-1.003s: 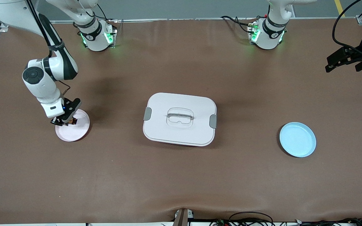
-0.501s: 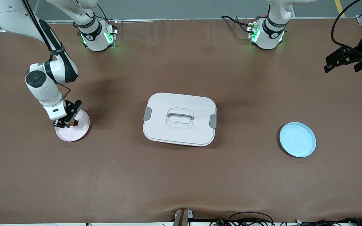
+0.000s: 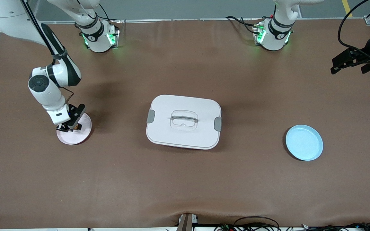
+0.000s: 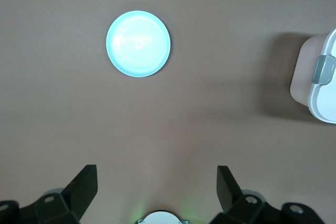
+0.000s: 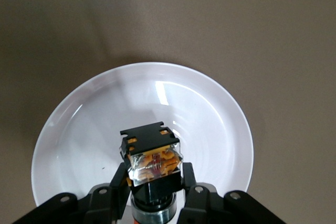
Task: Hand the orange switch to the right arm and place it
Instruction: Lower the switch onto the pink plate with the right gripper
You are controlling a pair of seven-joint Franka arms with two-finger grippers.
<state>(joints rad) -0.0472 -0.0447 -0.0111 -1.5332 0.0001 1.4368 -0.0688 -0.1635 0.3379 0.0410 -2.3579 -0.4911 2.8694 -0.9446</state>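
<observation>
Right gripper jaws clamp the orange switch over the pink plate (markings seemingly unreadable); left gripper waits, jaws wide

A white lidded container with grey side clips and a recessed handle in its lid sits near the middle of the brown table. A light blue plate lies toward the left arm's end of the table, well apart from the container and slightly nearer to the front camera. A pale pink plate lies toward the right arm's end, also well apart from the container.
</observation>
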